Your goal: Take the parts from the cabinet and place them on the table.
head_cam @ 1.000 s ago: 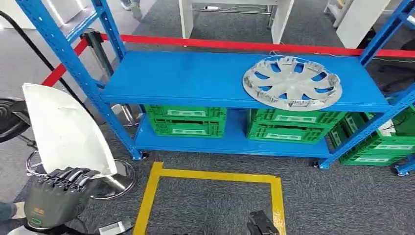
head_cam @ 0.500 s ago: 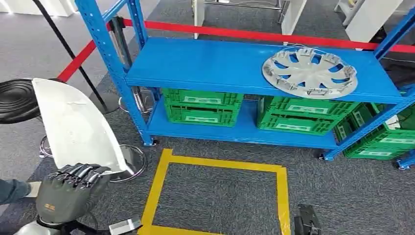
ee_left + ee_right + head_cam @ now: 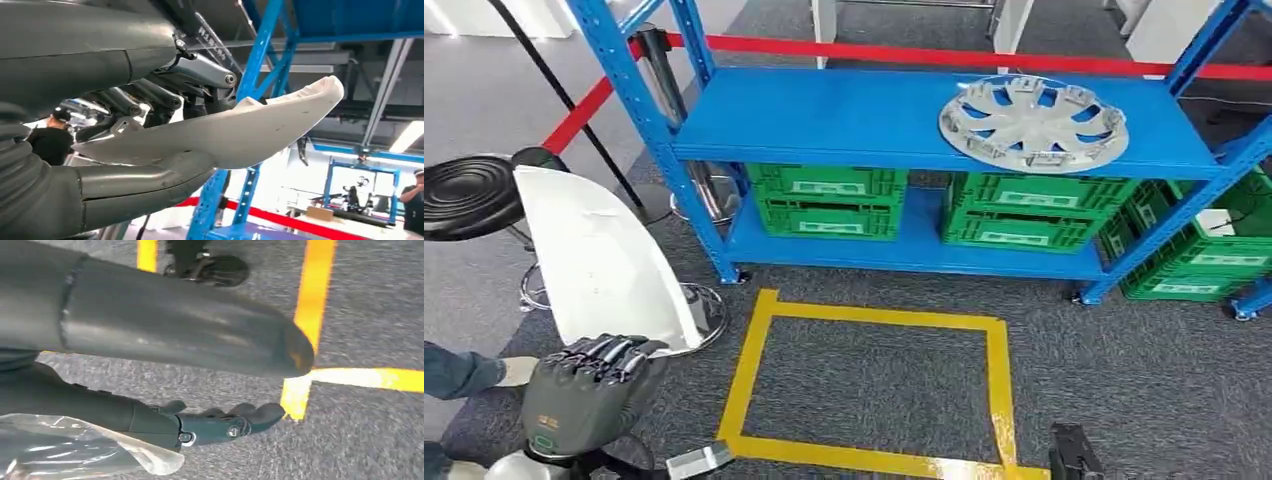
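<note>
My left hand (image 3: 589, 385) grips the lower end of a white curved shell part (image 3: 599, 260), which stands tilted up at the left of the head view. In the left wrist view the thumb and fingers of that left hand (image 3: 100, 75) clamp the white part (image 3: 225, 135) from both sides. A silver wheel cover (image 3: 1032, 122) lies on the top board of the blue rack (image 3: 824, 120), towards its right end. My right hand (image 3: 150, 340) hangs over the grey carpet, fingers stretched out and holding nothing; its dark tip (image 3: 1074, 455) shows at the lower edge.
Green crates (image 3: 829, 200) fill the rack's lower shelf, with more at the right (image 3: 1194, 265). A yellow tape square (image 3: 874, 320) marks the carpet before the rack. A black stool (image 3: 469, 195) and a red barrier belt (image 3: 944, 55) stand left and behind. A person's leg (image 3: 459, 370) shows lower left.
The whole picture has shifted, so the camera has moved; the rack now sits further right and higher than a second ago. The left hand still holds the white part.
</note>
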Available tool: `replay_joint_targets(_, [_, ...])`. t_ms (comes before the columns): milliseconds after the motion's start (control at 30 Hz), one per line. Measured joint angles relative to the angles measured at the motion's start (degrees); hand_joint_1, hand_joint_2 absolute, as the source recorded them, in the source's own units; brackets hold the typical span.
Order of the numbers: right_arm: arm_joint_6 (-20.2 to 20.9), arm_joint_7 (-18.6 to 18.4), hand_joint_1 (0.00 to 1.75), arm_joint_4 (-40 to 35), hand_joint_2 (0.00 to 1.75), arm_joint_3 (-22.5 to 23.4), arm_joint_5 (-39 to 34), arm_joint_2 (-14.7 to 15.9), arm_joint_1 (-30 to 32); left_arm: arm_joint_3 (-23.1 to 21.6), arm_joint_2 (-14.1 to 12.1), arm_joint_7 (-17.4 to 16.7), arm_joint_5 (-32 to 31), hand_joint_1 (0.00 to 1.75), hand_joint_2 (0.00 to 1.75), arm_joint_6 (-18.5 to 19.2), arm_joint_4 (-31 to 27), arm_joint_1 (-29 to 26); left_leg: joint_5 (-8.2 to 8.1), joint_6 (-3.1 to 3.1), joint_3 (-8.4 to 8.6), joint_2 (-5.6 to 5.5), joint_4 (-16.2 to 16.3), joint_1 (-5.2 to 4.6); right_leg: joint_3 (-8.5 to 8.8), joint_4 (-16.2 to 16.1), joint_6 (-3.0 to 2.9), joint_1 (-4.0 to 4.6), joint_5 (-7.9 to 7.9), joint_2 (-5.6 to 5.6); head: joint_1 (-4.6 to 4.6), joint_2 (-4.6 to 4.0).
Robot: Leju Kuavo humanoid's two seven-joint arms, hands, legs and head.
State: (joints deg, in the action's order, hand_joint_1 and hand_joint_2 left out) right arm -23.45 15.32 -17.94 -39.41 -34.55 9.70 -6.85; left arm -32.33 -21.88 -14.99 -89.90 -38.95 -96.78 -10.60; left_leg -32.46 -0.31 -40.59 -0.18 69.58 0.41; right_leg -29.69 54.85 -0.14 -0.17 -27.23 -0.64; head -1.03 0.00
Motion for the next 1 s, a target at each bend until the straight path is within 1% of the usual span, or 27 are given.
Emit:
replay_joint_targets(33, [0.09, -0.09, 0.0, 0.07, 0.0, 0.09, 0.44, -0.02, 0.14, -0.15, 0.04, 0.0, 0.02, 1.75, 1.75, -0.02, 0.22, 0.02, -1.51, -0.19, -0.66, 0.0, 3.9, 0.06, -0.76, 0.32, 0.0, 0.06, 0.36, -0.1, 0.0, 0.0])
replay_joint_targets(67, [0.35, -0.24, 0.0, 0.15, 0.0, 0.35, 1.01, -0.04, 0.24, -0.26, 0.09, 0.0, 0.11, 1.75, 1.75, -0.09, 0.48, 0.02, -1.55, -0.28, -0.42, 0.0, 5.69, 0.09, -1.66, 0.74, 0.02, 0.09, 0.69, -0.19, -0.02, 0.0])
replay_joint_targets(100, [0.7, -0.33, 0.0, 0.31, 0.0, 0.59, 1.59, -0.09, 0.27, -0.37, 0.13, -0.02, 0.28, 1.75, 1.75, -0.11, 0.72, 0.03, -0.35, -0.34, 1.08, 0.01, 4.83, 0.15, -2.61, 1.29, 0.07, 0.09, 1.03, -0.22, 0.0, 0.0])
replay_joint_targets(167, [0.94, -0.48, 0.0, 0.41, 0.0, 1.05, 2.44, -0.22, 0.33, -0.39, 0.24, 0.0, 0.42, 1.75, 1.75, -0.11, 1.07, 0.27, 2.88, -0.24, 6.62, 0.03, -2.73, 0.21, -4.38, 2.4, 0.38, 0.07, 1.5, -0.2, -0.04, 0.0])
replay_joint_targets(200, [1.09, -0.61, 0.0, 0.44, 0.0, 1.25, 2.8, -0.26, 0.38, -0.39, 0.26, -0.02, 0.44, 1.75, 1.75, -0.13, 1.22, 0.54, 2.74, -0.01, 10.5, 0.03, -8.53, 0.21, -5.13, 3.16, 0.68, 0.06, 1.72, -0.2, -0.02, 0.0])
replay_joint_targets(233, [1.11, -0.7, 0.0, 0.44, 0.0, 1.51, 2.97, -0.28, 0.5, -0.41, 0.33, -0.02, 0.44, 1.75, 1.75, -0.13, 1.38, 0.86, 1.24, 0.36, 11.72, 0.01, -10.93, -0.08, -5.78, 3.52, 1.05, 0.28, 1.98, -0.17, -0.04, 0.0])
replay_joint_targets(267, [1.16, -0.81, 0.0, 0.48, 0.0, 1.77, 3.15, -0.37, 0.65, -0.41, 0.42, -0.02, 0.48, 1.75, 1.75, -0.13, 1.49, 0.82, 2.32, 0.9, 11.27, -0.08, -10.21, -0.25, -5.73, 3.52, 1.38, 0.18, 2.4, -0.18, 0.18, 0.0])
replay_joint_targets(300, [1.18, -0.81, 0.0, 0.59, 0.0, 1.99, 3.28, -0.44, 0.68, -0.44, 0.46, -0.02, 0.48, 1.75, 1.75, -0.15, 1.55, 0.92, 2.35, 1.01, 10.97, -0.1, -10.53, -0.37, -5.79, 3.56, 1.77, 0.05, 2.85, -0.15, -0.17, 0.0])
replay_joint_targets(367, [1.46, -0.85, 0.0, 0.83, 0.0, 2.33, 3.84, -0.52, 1.0, -0.44, 0.52, -0.02, 0.5, 1.75, 1.75, -0.15, 1.84, 0.98, 3.55, 2.11, 10.19, -0.02, -10.92, -0.43, -6.24, 3.27, 2.6, -0.01, 3.92, -0.08, -0.2, 0.0])
replay_joint_targets(400, [1.6, -0.85, 0.0, 0.96, 0.0, 2.49, 4.15, -0.55, 1.1, -0.46, 0.61, -0.02, 0.5, 1.75, 1.75, -0.13, 1.88, 1.14, 4.28, 2.53, 9.71, 0.25, -11.14, -0.13, -6.54, 3.77, 2.82, -0.23, 2.75, 0.24, -0.13, 0.0])
replay_joint_targets(433, [1.75, -1.01, 0.0, 1.03, 0.0, 2.75, 4.61, -0.63, 1.22, -0.44, 0.63, -0.02, 0.5, 1.75, 1.75, -0.13, 1.97, 1.26, 5.01, 2.97, 8.72, 0.25, -11.18, -0.09, -7.5, 5.46, 3.2, -0.24, -0.58, 0.39, 0.0, 0.0])
replay_joint_targets(500, [1.77, -1.03, 0.0, 1.18, 0.0, 3.36, 5.38, -0.63, 1.3, -0.41, 0.85, -0.02, 0.5, 1.75, 1.75, -0.13, 2.07, 1.28, 6.57, 3.25, 6.72, 0.25, -11.14, -0.11, -9.86, 13.05, 3.64, -0.4, -7.53, 0.44, 0.2, 0.0])
replay_joint_targets(533, [1.77, -1.05, 0.0, 1.27, 0.0, 3.71, 5.7, -0.7, 1.35, -0.41, 0.87, -0.02, 0.52, 1.75, 1.75, -0.13, 2.12, 1.26, 7.53, 3.2, 5.37, 0.25, -11.11, -0.16, -10.64, 17.6, 3.77, -0.39, -9.93, 0.45, 0.17, 0.0])
replay_joint_targets(567, [1.77, -1.09, 0.0, 1.31, 0.0, 3.87, 6.01, -0.74, 1.43, -0.39, 0.9, -0.02, 0.57, 1.75, 1.75, -0.15, 2.16, 1.26, 8.47, 3.14, 4.12, 0.25, -11.07, -0.17, -10.6, 20.44, 3.78, -0.39, -10.02, 0.46, 0.22, 0.0])
replay_joint_targets(600, [1.77, -1.11, 0.0, 1.31, 0.0, 4.04, 6.32, -0.76, 1.57, -0.37, 0.92, -0.04, 0.68, 1.75, 1.75, -0.13, 2.25, 1.24, 9.31, 3.04, 3.0, 0.24, -11.05, -0.17, -9.53, 20.88, 3.74, -0.39, -8.39, 0.47, 0.24, 0.0])
replay_joint_targets(633, [1.77, -1.18, 0.0, 1.31, 0.0, 4.33, 6.58, -0.76, 1.68, -0.37, 0.94, -0.09, 0.68, 1.75, 1.75, -0.15, 2.32, 1.23, 10.16, 2.9, 1.91, 0.24, -11.03, -0.15, -7.32, 19.25, 3.72, -0.39, -5.83, 0.47, 0.22, 0.0])
replay_joint_targets(667, [1.77, -1.18, 0.0, 1.31, 0.0, 4.57, 6.71, -0.76, 1.72, -0.37, 0.98, -0.09, 0.68, 1.75, 1.75, -0.15, 2.36, 1.23, 10.96, 2.72, 1.01, 0.24, -11.02, -0.12, -4.24, 15.88, 3.64, -0.39, -3.71, 0.48, 0.22, 0.0])
replay_joint_targets(700, [1.77, -1.18, 0.0, 1.31, 0.0, 4.85, 6.79, -0.76, 1.68, -0.37, 1.03, -0.11, 0.68, 1.75, 1.75, -0.13, 2.38, 1.23, 11.77, 2.44, 0.28, 0.21, -11.02, -0.1, -0.01, 10.64, 3.49, -0.39, -3.09, 0.53, 0.22, 0.0])
replay_joint_targets(733, [1.77, -1.18, 0.0, 1.31, 0.0, 5.05, 6.82, -0.76, 1.58, -0.33, 1.03, -0.17, 0.68, 1.75, 1.75, -0.15, 2.38, 1.24, 12.46, 2.13, -0.12, 0.21, -10.95, -0.16, 4.46, 4.76, 3.16, -0.33, -5.12, 0.68, 0.26, 0.0])
replay_joint_targets(767, [1.77, -1.16, 0.0, 1.31, 0.0, 5.2, 6.86, -0.76, 1.47, -0.28, 1.03, -0.18, 0.68, 1.75, 1.75, -0.15, 2.38, 1.27, 13.28, 1.77, -0.55, 0.25, -10.82, -0.29, 7.9, -0.9, 2.75, -0.04, -7.01, 0.69, 0.22, 0.0])
replay_joint_targets(800, [1.77, -1.16, 0.0, 1.31, 0.0, 5.25, 6.86, -0.81, 1.63, -0.24, 1.03, -0.2, 0.7, 1.75, 1.75, -0.15, 2.4, 1.23, 14.22, 1.4, -0.27, 0.42, -11.47, -0.19, 6.45, 0.15, 2.49, 0.11, -6.52, 0.64, 0.11, 0.0])
replay_joint_targets(833, [1.77, -1.14, 0.0, 1.31, 0.0, 5.25, 6.88, -0.81, 1.75, -0.24, 1.03, -0.2, 0.7, 1.75, 1.75, -0.15, 2.4, 1.28, 14.88, 1.13, -0.25, 0.44, -11.73, -0.02, 6.22, 0.07, 2.21, 0.23, -6.34, 0.66, 0.55, 0.0])
replay_joint_targets(867, [1.77, -1.18, 0.0, 1.36, 0.0, 5.25, 6.88, -0.83, 1.87, -0.24, 1.09, -0.2, 0.72, 1.75, 1.75, -0.15, 2.45, 1.23, 15.83, 0.61, -0.17, 0.38, -12.33, 0.02, 5.76, 0.23, 1.55, 0.41, -5.68, 0.54, 0.7, 0.02])
replay_joint_targets(900, [1.77, -1.22, 0.0, 1.36, 0.0, 5.27, 6.86, -0.85, 1.97, -0.26, 1.09, -0.2, 0.72, 1.75, 1.75, -0.15, 2.47, 1.12, 15.66, 0.27, -0.52, 0.28, -12.41, 0.2, 5.0, -0.14, 0.87, -0.12, -4.39, 0.18, 0.66, 0.0])
replay_joint_targets(933, [1.77, -1.27, 0.0, 1.36, 0.0, 5.27, 6.86, -0.9, 1.87, -0.24, 1.07, -0.2, 0.74, 1.75, 1.75, -0.15, 2.51, 0.99, 12.27, 0.15, -1.25, 0.22, -11.02, 0.19, 4.06, -0.05, 0.34, 0.03, -3.61, -0.03, 0.63, 0.0])
replay_joint_targets(967, [1.77, -1.27, 0.0, 1.36, 0.0, 5.29, 6.88, -0.9, 1.89, -0.24, 1.03, -0.2, 0.76, 1.75, 1.75, -0.15, 2.56, 0.96, 7.65, 0.03, -1.99, 0.21, -7.52, 0.2, 3.12, -0.05, -0.08, 0.05, -2.79, -0.1, 0.33, 0.02])
replay_joint_targets(1000, [1.77, -1.29, 0.0, 1.38, 0.0, 5.33, 6.95, -0.92, 1.95, -0.24, 1.03, -0.2, 0.81, 1.75, 1.75, -0.15, 2.56, 0.97, 3.77, -0.15, -2.49, 0.22, -3.24, 0.2, 2.28, -0.04, -0.1, 0.1, -2.03, -0.17, 0.33, 0.0])
